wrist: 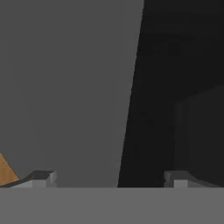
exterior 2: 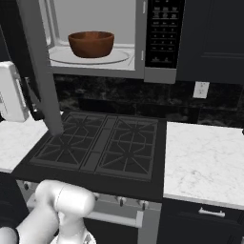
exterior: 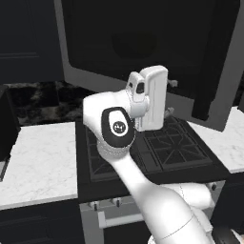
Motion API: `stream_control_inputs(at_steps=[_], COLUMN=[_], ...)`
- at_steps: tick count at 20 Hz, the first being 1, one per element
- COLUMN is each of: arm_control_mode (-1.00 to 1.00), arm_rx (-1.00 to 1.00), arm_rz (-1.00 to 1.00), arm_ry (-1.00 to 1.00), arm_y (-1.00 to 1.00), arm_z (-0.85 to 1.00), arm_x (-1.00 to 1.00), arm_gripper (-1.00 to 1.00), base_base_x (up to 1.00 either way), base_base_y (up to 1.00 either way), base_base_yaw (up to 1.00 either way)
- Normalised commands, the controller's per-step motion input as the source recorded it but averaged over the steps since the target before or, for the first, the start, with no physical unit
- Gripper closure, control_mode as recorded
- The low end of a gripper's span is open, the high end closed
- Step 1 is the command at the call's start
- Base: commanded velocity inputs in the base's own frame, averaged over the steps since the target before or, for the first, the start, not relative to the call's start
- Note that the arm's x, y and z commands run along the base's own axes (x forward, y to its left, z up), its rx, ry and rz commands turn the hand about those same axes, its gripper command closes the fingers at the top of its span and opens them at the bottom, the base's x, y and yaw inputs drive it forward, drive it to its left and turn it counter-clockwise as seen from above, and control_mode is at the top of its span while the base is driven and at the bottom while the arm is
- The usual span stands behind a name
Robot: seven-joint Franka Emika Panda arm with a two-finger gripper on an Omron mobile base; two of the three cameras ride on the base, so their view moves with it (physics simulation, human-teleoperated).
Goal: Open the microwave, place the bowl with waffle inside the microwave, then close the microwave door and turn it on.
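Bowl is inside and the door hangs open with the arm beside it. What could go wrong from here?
The microwave door stands wide open over the stove, and the open gripper sits close against its edge, so a push might glance off rather than swing it shut. The bowl rests near the middle of the turntable; a hard close could jolt it.

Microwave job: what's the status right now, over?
Gripper open, empty, at the microwave door. Bowl inside the microwave. Door open, not yet shut.

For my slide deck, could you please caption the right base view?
Wooden bowl sits inside the microwave, its door swung open above the black stove.
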Motion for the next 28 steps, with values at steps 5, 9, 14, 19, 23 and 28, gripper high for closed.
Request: stream_control_inputs(at_steps=[5, 9, 14, 19, 23, 28], arm_control_mode=[-1.0, -1.0, -1.0, -1.0, -1.0, -1.0], arm_rx=[0.0, 0.0, -0.01, -0.01, -0.01, 0.0], arm_rz=[0.22, 0.26, 0.27, 0.22, 0.15, 0.05], arm_ry=[0.0, 0.0, 0.0, 0.01, 0.06, 0.12], arm_y=[-0.98, -0.71, -0.47, -0.27, -0.12, -0.06], arm_z=[0.15, 0.0, 0.0, 0.0, 0.0, 0.0], arm_x=[1.0, 1.0, 1.0, 0.99, 0.89, 0.62], arm_gripper=[-1.0, -1.0, -1.0, -1.0, -1.0, -1.0], base_base_x=[0.0, 0.0, 0.0, 0.0, 0.0, 0.0], base_base_y=[0.0, 0.0, 0.0, 0.0, 0.0, 0.0], base_base_yaw=[0.0, 0.0, 0.0, 0.0, 0.0, 0.0])
